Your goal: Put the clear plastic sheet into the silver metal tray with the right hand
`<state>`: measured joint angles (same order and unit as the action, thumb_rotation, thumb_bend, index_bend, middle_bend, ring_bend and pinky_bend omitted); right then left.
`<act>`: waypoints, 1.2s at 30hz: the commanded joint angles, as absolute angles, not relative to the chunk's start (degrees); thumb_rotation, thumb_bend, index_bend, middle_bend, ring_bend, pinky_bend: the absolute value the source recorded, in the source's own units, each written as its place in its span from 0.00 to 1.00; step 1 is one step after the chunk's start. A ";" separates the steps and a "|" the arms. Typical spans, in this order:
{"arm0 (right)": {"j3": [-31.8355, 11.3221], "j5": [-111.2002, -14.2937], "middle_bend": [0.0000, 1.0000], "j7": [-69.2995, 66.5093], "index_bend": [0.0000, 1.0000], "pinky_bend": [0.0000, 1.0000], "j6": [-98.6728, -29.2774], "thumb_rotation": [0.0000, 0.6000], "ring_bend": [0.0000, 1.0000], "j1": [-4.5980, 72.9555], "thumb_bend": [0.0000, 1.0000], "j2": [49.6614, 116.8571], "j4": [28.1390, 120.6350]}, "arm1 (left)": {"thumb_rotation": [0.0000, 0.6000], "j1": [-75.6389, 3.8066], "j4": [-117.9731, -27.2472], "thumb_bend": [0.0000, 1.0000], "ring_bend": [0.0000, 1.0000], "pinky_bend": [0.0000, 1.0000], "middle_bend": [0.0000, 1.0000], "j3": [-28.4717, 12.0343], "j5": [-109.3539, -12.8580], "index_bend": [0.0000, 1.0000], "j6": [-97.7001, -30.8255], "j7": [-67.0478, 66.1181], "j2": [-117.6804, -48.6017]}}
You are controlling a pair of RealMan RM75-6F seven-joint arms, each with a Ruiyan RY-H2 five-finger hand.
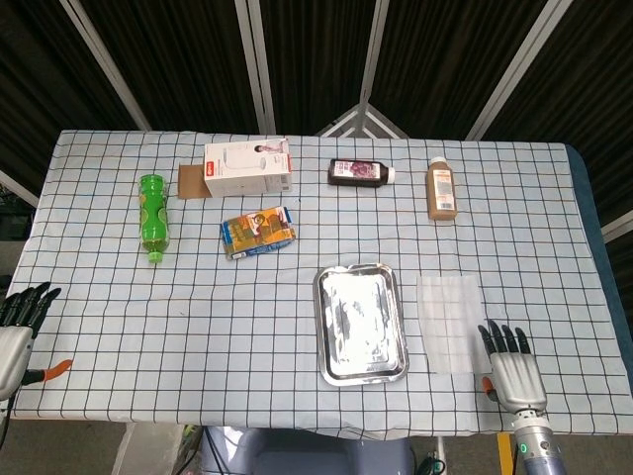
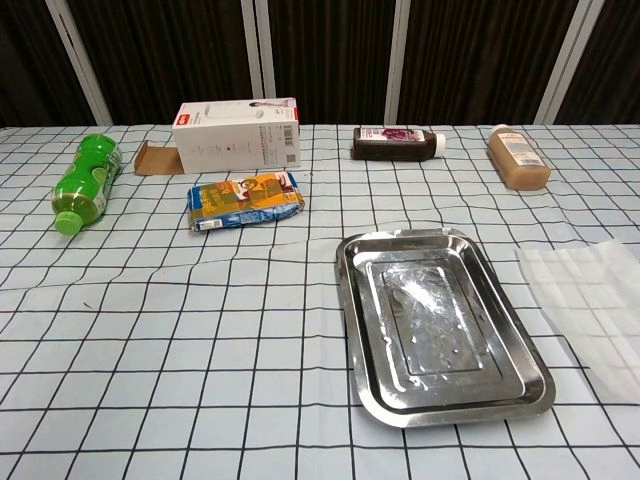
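1. Dark ribbed curtains with pale slanted poles back the table (image 1: 297, 327), which wears a white cloth with a black grid.
2. On that cloth the clear plastic sheet (image 1: 450, 322) lies flat, just right of the silver metal tray (image 1: 361, 323), not in it.
3. At the near edge, the right robot hand (image 1: 513, 364) is released, fingers spread, grasping nothing, close to the sheet's near right corner.
4. Best approach, I judge: pinch a corner or edge, since the thin film lies flush and may slide.
5. At the far left edge, the left robot hand (image 1: 18, 317) holds nothing, fingers apart.
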<state>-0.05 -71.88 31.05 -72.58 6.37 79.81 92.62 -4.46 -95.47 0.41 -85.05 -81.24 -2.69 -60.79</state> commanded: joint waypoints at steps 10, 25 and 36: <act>-0.60 -69.98 0.00 30.68 0.00 0.00 -72.25 1.00 0.00 6.65 0.40 81.55 89.52 | 1.00 -4.46 -95.53 0.00 0.00 0.00 0.00 0.38 -85.05 0.00 -81.29 -2.52 -60.72; -1.07 -69.43 0.00 30.11 0.00 0.00 -72.75 1.00 0.00 6.83 0.40 84.22 85.42 | 1.00 -4.44 -95.80 0.00 0.00 0.00 0.00 0.36 -84.79 0.00 -81.19 -2.19 -60.56; -0.93 -73.29 0.01 26.19 0.13 0.00 -74.70 1.00 0.00 6.99 0.40 85.34 83.98 | 1.00 -4.46 -95.88 0.00 0.00 0.00 0.00 0.32 -84.66 0.00 -81.14 -2.33 -60.57</act>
